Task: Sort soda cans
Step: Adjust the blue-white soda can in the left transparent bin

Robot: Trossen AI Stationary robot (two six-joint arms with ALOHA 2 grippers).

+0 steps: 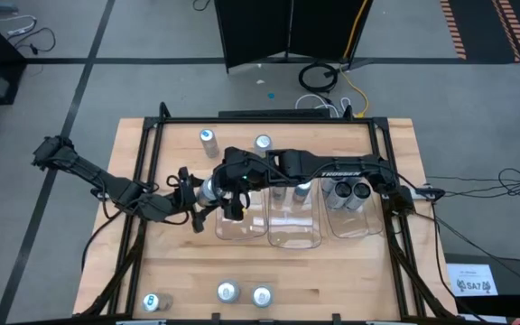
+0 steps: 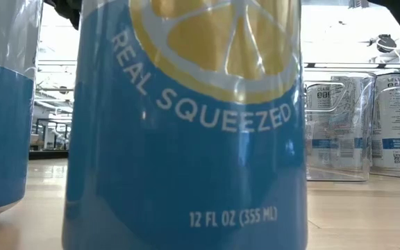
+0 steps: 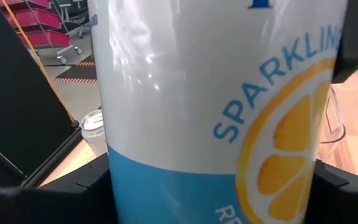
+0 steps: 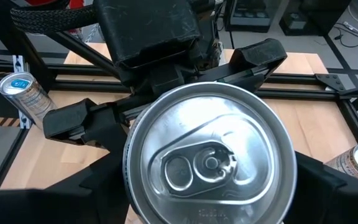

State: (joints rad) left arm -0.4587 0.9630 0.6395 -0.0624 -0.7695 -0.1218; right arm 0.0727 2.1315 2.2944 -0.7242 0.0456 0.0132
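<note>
A soda can (image 1: 210, 190), white above and blue below with a lemon slice printed on it, hangs over the table's middle left, beside the leftmost clear tray (image 1: 242, 226). Its side (image 3: 216, 106) fills the left wrist view and its silver top (image 4: 210, 162) fills the right wrist view. My left gripper (image 1: 200, 195) reaches it from the left and my right gripper (image 1: 226, 191) from the right. Both are shut on it. My left gripper pinches the can's side wall (image 3: 123, 186) between its two fingers, coming nearly level from the table's left. Its fingers (image 4: 73, 121) show on opposite sides of the can, below the top rim. The can is clear of the table. My right gripper has the can's upper body (image 4: 132, 186) between its two fingers (image 4: 334, 186), one on each side just under the rim. It comes from the table's right, slanting downward, on the side opposite my left gripper. How far back the can reaches is hidden by the can's top.
Three clear trays stand in a row; the middle one (image 1: 293, 226) and the right one (image 1: 350, 217) hold cans. Two loose cans (image 1: 208, 138) (image 1: 262, 143) stand at the far side, three (image 1: 227, 292) at the near edge. One blue can (image 2: 186, 139) fills the low view.
</note>
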